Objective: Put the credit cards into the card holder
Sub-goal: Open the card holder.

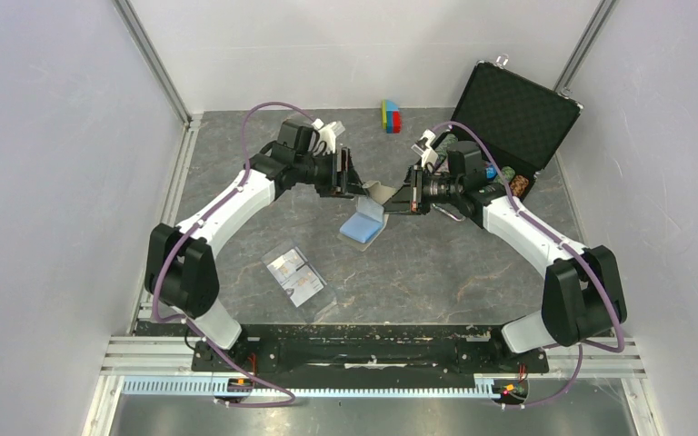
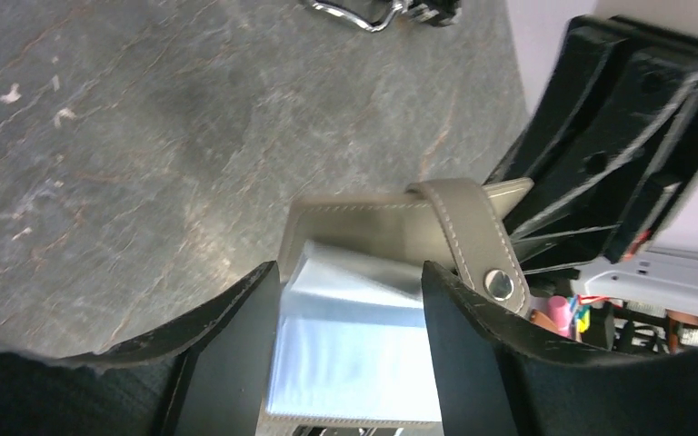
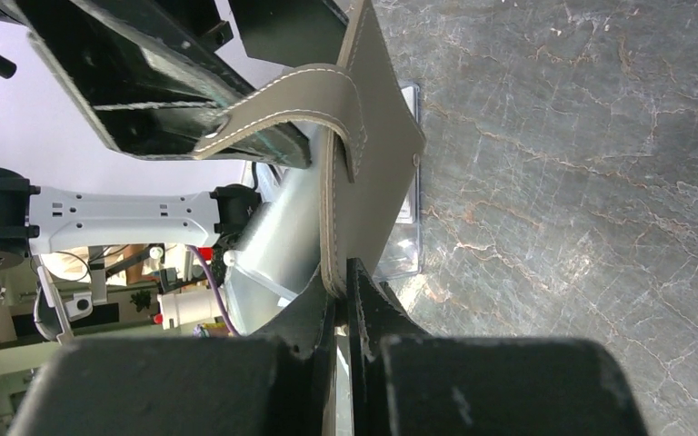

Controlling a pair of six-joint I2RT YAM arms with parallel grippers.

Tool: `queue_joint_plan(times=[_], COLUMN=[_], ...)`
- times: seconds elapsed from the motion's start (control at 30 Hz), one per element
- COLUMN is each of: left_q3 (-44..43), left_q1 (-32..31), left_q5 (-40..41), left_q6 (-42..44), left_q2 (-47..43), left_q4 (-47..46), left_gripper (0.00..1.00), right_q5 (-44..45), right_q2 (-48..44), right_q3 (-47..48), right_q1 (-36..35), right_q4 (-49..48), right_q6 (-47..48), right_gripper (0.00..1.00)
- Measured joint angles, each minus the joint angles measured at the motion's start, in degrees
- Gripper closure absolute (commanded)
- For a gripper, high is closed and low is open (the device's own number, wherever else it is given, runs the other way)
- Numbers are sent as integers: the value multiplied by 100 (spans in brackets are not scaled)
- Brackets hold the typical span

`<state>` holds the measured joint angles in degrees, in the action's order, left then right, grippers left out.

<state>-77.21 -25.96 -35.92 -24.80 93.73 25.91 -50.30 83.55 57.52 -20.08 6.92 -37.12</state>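
Note:
The taupe card holder [image 1: 364,223] is held open above mid-table, its light blue sleeves facing up and its snap-tab flap raised. My right gripper [image 1: 400,202] is shut on the edge of that flap [image 3: 373,182], the jaws pinched together [image 3: 344,289]. My left gripper [image 1: 354,186] is open, its fingers wide apart on either side of the sleeves [image 2: 354,345], with the snap tab [image 2: 473,241] just beyond. The credit cards [image 1: 294,274], pale with small marks, lie in a clear plastic case on the table nearer my bases, apart from both grippers.
A black chip briefcase [image 1: 512,116] stands open at the back right, chips along its front. A stack of coloured blocks [image 1: 391,115] sits at the back centre. Walls and rails close in the left, right and far sides.

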Motion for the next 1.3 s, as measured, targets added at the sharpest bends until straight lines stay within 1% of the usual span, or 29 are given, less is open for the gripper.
queue_joint_plan(times=[0.33, 0.43, 0.53, 0.8, 0.9, 0.97, 1.1, 1.3], left_q3=[212, 306, 313, 282, 326, 365, 380, 380], left_q1=[72, 151, 273, 417, 409, 407, 387, 203], left_q5=[-815, -881, -874, -651, -616, -621, -625, -658], left_q6=[-960, -1051, -979, -229, -50, 35, 96, 96], left_q2=[63, 63, 63, 61, 44, 15, -4, -4], left_q4=[-1342, -1453, -1298, 28, 358, 566, 852, 988], left_gripper=[34, 34, 34, 34, 34, 36, 40, 41], right_q5=[-44, -48, -83, -129, -131, -131, -129, -127], right_q2=[9, 20, 39, 59, 59, 61, 63, 63], right_q3=[0, 0, 0, 0, 0, 0, 0, 0], right_q1=[31, 52, 83, 118, 118, 118, 118, 118], right_q4=[-2, -2, -2, 7, 39, 74, 166, 236], right_q6=[2, 7, 15, 116, 166, 203, 284, 358], right_gripper=[100, 100, 100, 100, 100, 100, 100, 100])
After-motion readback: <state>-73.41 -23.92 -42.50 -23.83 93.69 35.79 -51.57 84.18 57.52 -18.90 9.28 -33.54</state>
